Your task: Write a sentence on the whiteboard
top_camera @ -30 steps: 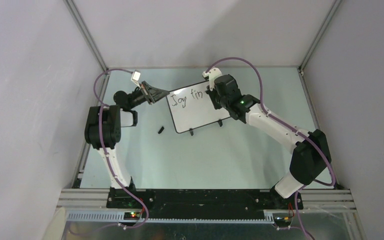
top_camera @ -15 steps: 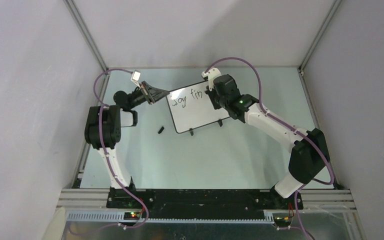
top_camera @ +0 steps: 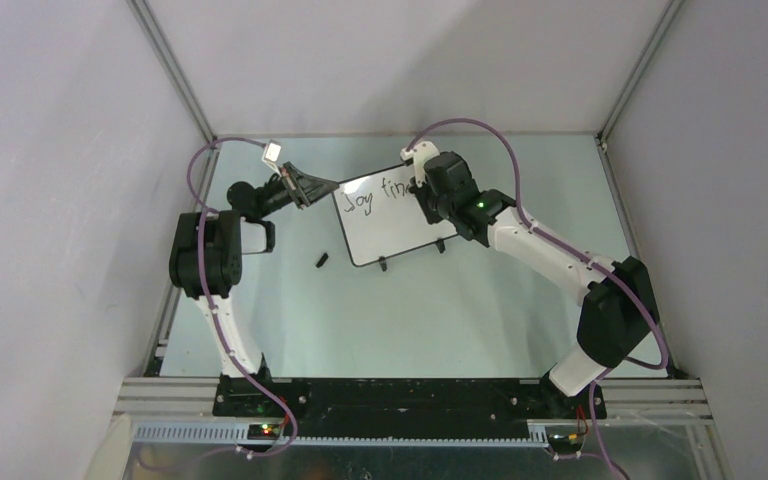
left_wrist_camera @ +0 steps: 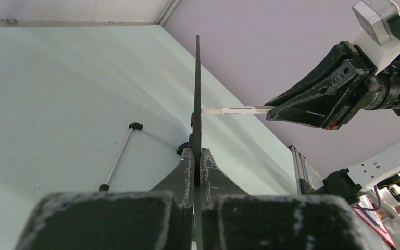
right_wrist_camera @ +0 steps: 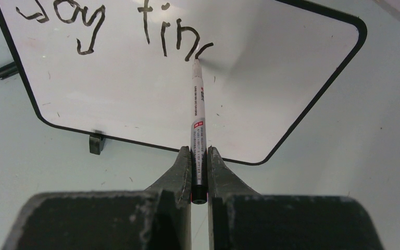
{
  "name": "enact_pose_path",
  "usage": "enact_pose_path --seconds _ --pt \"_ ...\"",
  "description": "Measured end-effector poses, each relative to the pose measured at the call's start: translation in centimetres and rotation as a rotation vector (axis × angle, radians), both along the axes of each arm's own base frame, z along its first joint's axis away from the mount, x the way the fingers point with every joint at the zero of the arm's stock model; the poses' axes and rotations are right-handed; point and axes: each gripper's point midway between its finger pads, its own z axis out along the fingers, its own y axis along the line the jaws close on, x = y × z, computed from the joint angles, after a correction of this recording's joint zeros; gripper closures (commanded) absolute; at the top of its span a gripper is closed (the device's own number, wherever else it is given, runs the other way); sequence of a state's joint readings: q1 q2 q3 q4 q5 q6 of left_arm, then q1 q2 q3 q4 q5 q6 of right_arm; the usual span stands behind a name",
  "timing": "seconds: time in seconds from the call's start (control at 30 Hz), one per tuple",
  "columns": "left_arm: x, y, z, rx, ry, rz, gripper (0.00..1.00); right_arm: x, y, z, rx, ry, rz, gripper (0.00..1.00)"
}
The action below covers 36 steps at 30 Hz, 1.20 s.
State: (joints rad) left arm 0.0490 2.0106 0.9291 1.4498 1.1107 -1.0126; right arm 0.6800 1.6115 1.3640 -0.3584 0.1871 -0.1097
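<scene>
- Writing on the whiteboard (top_camera: 392,232): the right gripper (right_wrist_camera: 199,152) is clamped on a marker pen (right_wrist_camera: 197,112), fingers pressed together on the barrel close to its black back end.
- Pen points away from the wrist, and its tip touches the board face at the end of the last stroke.
- The sentence (right_wrist_camera: 114,28) so far reads "Joy fin" plus a short curved stroke at the pen tip; one line only, black, along the board's upper part in the right wrist view.
- Left gripper (left_wrist_camera: 197,156) is shut on the board's thin black frame. The left wrist view shows the board edge-on, pinched between both fingers.
- In the top view that grip is on the board's left edge, at its far-left corner.
- The board sits toward the far edge of the worktop (top_camera: 410,320), a little left of the middle, turned at an angle to the worktop edges.
- Two small black feet (top_camera: 383,265) show along the board's near edge.
- The board is tilted up, not lying flat.
- A small black object (top_camera: 321,261) lies on the worktop near the board's near-left corner, apart from it; too small to identify.
- The right arm reaches in from the near right corner, the left arm from the near left.
</scene>
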Motion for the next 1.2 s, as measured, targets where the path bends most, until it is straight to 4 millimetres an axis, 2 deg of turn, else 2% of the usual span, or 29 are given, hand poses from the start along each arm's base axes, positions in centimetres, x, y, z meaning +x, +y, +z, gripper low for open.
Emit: enact_pose_path --seconds 0.53,0.93,1.2 --pt "0.0 0.0 0.0 0.000 0.000 0.000 1.00 0.2 -0.7 -0.1 -0.007 0.005 -0.022 1.00" --pt "0.0 0.0 0.0 0.000 0.000 0.000 1.00 2.2 0.2 2.2 0.027 -0.039 -0.033 1.00" --pt "0.0 0.0 0.0 -0.001 0.000 0.001 1.00 2.7 0.5 2.5 0.031 -0.045 -0.035 1.00"
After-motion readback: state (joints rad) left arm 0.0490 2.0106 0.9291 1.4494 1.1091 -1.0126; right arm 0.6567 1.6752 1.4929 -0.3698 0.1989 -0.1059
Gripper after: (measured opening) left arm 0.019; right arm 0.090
